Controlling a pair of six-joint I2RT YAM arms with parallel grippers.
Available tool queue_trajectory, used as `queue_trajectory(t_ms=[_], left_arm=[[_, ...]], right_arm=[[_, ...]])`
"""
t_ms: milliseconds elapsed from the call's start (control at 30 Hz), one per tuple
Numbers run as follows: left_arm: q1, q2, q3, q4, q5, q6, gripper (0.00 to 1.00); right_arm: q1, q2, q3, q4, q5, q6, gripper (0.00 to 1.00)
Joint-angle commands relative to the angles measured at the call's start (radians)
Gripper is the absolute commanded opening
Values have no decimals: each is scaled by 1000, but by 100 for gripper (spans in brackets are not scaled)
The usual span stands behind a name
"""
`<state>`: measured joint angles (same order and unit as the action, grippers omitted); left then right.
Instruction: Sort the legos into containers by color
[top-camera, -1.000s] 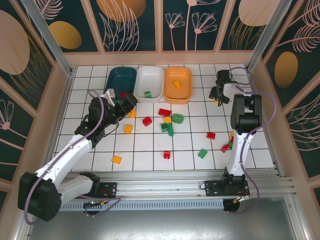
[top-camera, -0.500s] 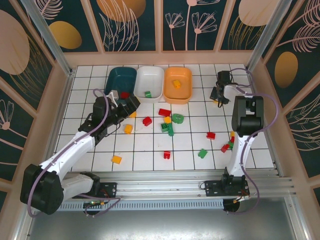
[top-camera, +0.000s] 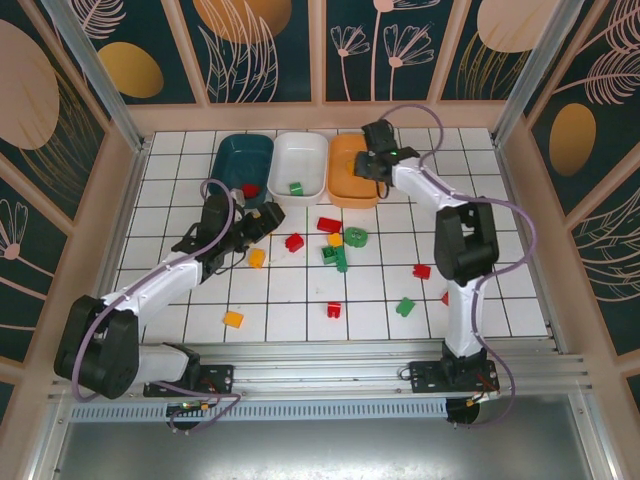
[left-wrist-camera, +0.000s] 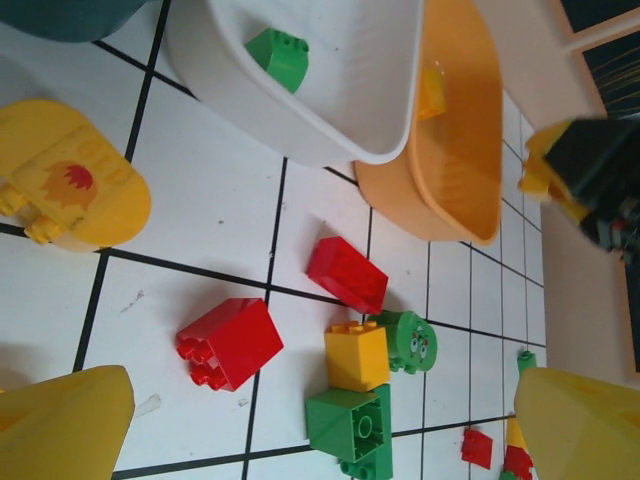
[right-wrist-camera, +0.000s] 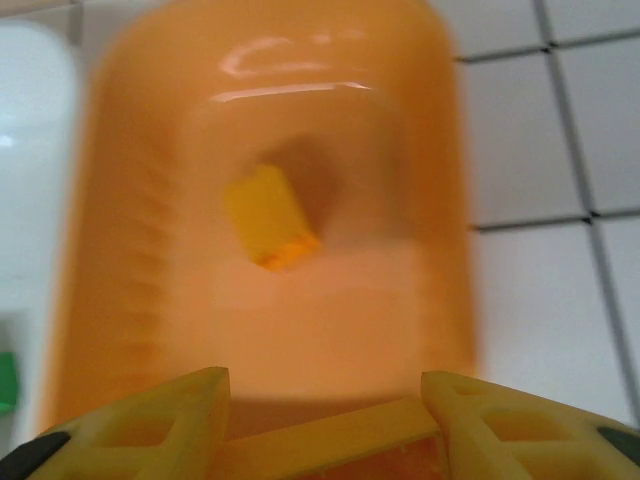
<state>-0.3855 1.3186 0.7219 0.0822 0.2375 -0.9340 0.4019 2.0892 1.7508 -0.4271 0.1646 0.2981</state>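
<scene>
**Right gripper (top-camera: 374, 160) has crossed to the orange tub (right-wrist-camera: 140, 200); sorting barely begun**

Swung over from the far right tiles, my right fingers hang above the orange tub. They look clamped on a yellow brick (right-wrist-camera: 330, 435), though the view is blurred. Another yellow piece (right-wrist-camera: 268, 215) already lies inside. My left gripper (top-camera: 266, 216) hovers with its fingers spread wide and empty just left of the middle cluster, near a loose red brick (left-wrist-camera: 228, 340). The teal tub (top-camera: 235, 158) holds one red lego (top-camera: 248, 190) and the white tub (top-camera: 300, 152) one green lego (left-wrist-camera: 280, 58). About a dozen legos lie loose on the table (top-camera: 165, 180), so I judge most of the work is ahead.
</scene>
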Motion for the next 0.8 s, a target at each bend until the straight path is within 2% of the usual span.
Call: queue_trajectory(t_ms=[0, 67, 200, 367, 467, 600, 700, 767], left_arm=[[-4, 0, 5, -21, 5, 40, 98], [-3, -4, 16, -56, -4, 70, 98], [-2, -25, 40, -104, -17, 118, 98], [-4, -40, 48, -102, -2, 130, 99], [-2, -43, 45, -99, -2, 130, 99], [-3, -57, 12, -81, 11, 122, 98], [-3, -72, -16, -76, 14, 126, 97], [-3, -83, -32, -72, 12, 127, 96]], right_arm=[[-4, 108, 116, -94, 43, -7, 52], [-4, 156, 206, -136, 55, -9, 62], [-5, 156, 287, -156, 43, -10, 74], [6, 51, 252, -156, 58, -14, 80], [55, -119, 22, -81, 99, -13, 80], [169, -341, -343, -18, 132, 27, 80], [275, -446, -529, -11, 119, 88, 76], [329, -477, -599, -24, 99, 127, 69]])
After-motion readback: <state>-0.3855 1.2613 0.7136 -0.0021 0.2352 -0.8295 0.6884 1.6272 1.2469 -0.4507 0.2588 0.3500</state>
